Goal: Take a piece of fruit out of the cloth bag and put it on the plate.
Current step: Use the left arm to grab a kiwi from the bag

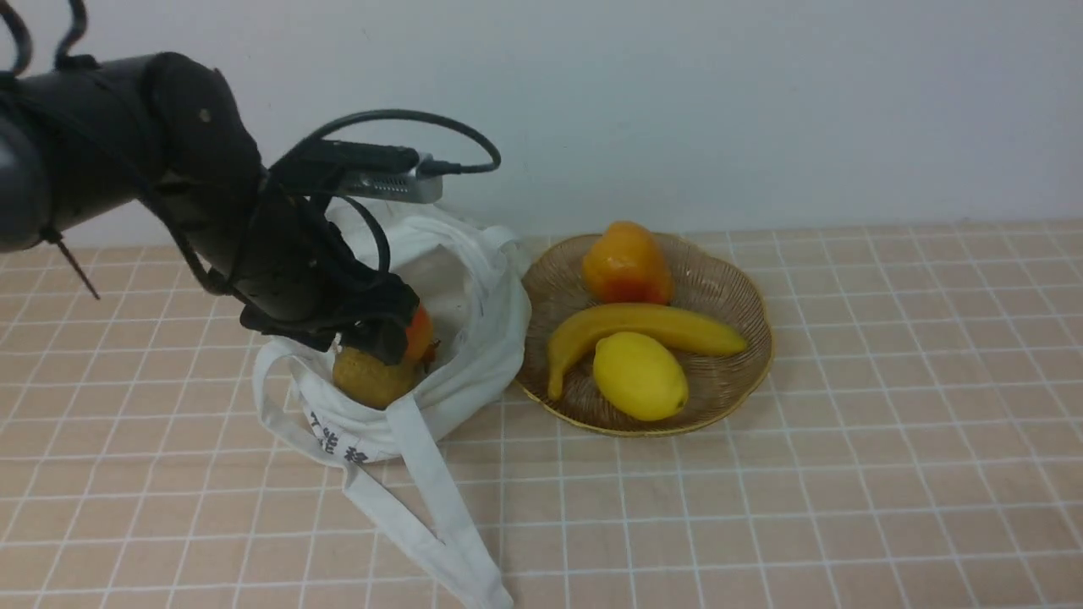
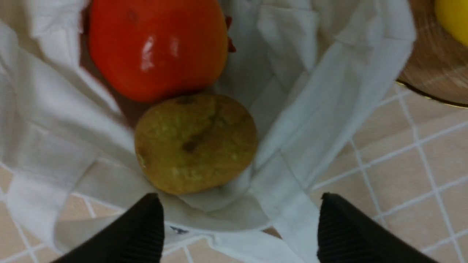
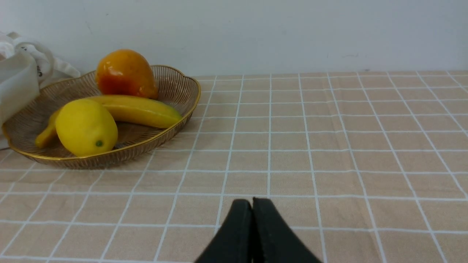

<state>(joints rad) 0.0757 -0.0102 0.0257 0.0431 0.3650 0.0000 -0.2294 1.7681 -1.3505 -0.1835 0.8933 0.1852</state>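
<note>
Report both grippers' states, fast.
Left gripper: open, holding nothing, above the kiwi in the cloth bag.
Right gripper: closed, holding nothing.

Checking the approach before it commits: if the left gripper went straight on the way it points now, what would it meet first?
Probably the kiwi, lying in the cloth bag ahead of the open left gripper. Depth is unclear, so it might catch the bag's near edge first.
</note>
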